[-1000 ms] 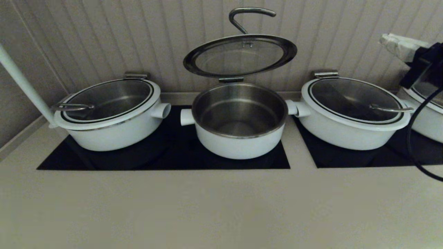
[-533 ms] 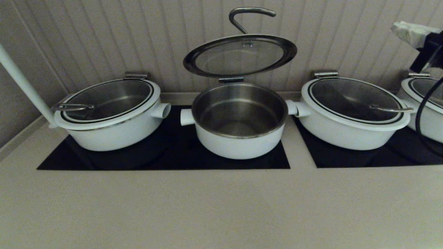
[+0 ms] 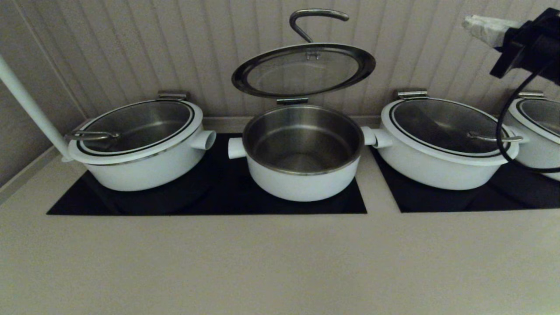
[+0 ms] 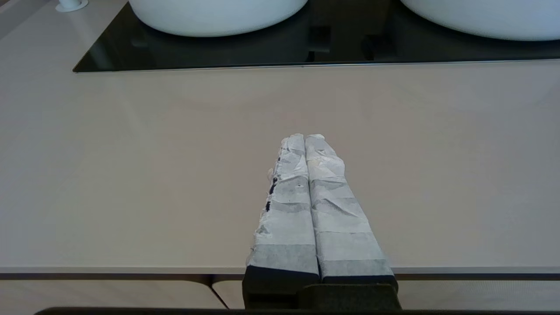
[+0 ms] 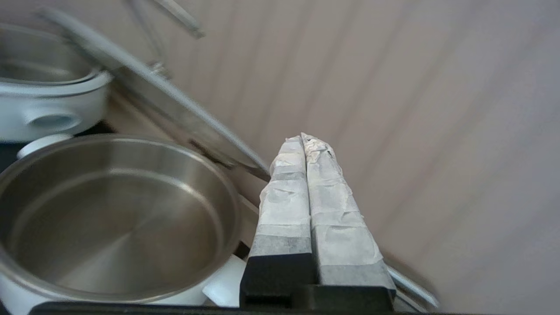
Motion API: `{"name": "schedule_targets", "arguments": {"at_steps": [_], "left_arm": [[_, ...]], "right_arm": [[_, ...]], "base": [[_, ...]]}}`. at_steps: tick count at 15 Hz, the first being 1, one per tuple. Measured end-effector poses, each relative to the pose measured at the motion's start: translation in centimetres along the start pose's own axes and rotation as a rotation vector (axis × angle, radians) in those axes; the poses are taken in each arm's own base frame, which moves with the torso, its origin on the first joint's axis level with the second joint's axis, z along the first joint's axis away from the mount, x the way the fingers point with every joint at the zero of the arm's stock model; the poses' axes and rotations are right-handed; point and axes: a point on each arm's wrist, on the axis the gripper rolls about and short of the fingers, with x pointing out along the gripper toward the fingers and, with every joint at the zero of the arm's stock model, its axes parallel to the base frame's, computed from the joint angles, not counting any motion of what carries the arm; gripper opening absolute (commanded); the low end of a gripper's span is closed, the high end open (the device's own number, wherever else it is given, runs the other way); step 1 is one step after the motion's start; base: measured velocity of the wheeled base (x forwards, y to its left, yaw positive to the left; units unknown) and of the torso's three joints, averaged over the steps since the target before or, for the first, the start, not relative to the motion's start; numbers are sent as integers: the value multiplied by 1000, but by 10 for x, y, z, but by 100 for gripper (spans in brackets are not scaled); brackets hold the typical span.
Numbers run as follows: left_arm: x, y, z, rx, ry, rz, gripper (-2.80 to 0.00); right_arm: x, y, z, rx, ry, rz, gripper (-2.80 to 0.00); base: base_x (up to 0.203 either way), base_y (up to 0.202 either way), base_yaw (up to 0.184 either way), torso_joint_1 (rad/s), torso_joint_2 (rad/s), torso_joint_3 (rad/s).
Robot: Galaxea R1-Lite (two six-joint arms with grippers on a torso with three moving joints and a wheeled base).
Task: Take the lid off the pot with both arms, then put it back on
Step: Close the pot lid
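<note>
The pot [image 3: 302, 181] stands open in the middle on a black cooktop, its steel bowl empty. The lid [image 3: 303, 70] is tilted up behind it on its hinge bracket, with the steel bar handle [image 3: 313, 17] at the top. My right gripper [image 3: 470, 22] is shut and empty. It hangs high at the far right, well right of the lid and about level with the handle. The right wrist view shows its closed tips [image 5: 303, 139] beside the open pot [image 5: 109, 210] and the raised lid [image 5: 166, 100]. My left gripper [image 4: 305, 138] is shut and empty, low over the counter's front edge.
A lidded white pot [image 3: 140, 148] stands to the left and another [image 3: 446, 148] to the right, with a third [image 3: 538, 127] at the far right edge. A white pole [image 3: 26, 105] leans at the far left. My right arm's black cable [image 3: 503, 131] loops over the right pots.
My right gripper has risen and swung left toward the raised lid. The lid, the pots and the left arm have not moved.
</note>
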Motion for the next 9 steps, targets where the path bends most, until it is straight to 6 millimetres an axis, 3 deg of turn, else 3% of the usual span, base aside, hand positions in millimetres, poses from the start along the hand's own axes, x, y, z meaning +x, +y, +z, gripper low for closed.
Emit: {"name": "schedule_targets", "arguments": {"at_steps": [4, 9], "left_arm": [[0, 0, 0, 0, 0, 0, -280], [0, 0, 0, 0, 0, 0, -280]], "right_arm": [[26, -8, -26, -14, -43, 97, -280], [69, -18, -43, -63, -147, 125, -280]], "base": [[0, 0, 0, 0, 0, 0], [0, 0, 0, 0, 0, 0]]}}
